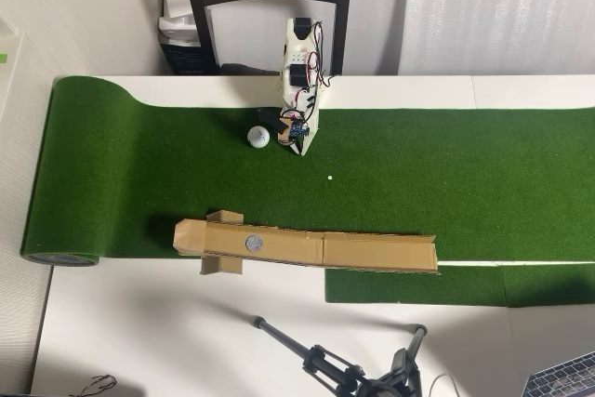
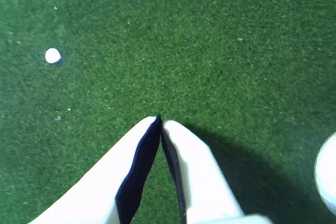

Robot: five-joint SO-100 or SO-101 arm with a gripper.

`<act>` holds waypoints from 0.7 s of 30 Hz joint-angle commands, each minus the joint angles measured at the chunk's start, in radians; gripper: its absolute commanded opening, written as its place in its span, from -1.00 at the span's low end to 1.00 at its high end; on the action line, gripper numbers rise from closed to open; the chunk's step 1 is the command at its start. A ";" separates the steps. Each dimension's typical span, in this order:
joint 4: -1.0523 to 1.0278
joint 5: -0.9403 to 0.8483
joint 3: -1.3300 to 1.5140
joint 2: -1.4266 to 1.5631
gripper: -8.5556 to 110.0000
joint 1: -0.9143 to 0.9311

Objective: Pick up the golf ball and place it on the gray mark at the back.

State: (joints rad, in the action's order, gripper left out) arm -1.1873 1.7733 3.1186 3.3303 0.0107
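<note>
End effector (image 2: 159, 120), fingertips pressed together and empty, hovers just beside the golf ball (image 1: 258, 137); approach step — spreading and re-centring needed next.

White arm (image 1: 301, 81), red-black cables, white pincer (image 2: 159, 120)

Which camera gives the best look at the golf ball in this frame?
The overhead view: the golf ball shows whole on the green mat, just left of the gripper. The wrist view catches only a cropped white sliver of it at the right edge.
</note>
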 commanded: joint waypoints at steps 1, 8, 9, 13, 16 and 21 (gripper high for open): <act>0.000 -0.012 0.078 0.097 -0.85 0.005; 0.000 -0.006 0.078 0.097 -0.85 0.012; 0.000 -0.003 0.078 0.097 -0.85 0.017; 0.000 -0.012 0.078 0.097 -0.85 0.017; 0.000 -0.014 0.078 0.097 -0.85 0.018; -0.002 -0.003 0.078 0.097 -0.85 0.017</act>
State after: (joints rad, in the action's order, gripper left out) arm -1.1873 1.7671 3.1186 3.3303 0.0169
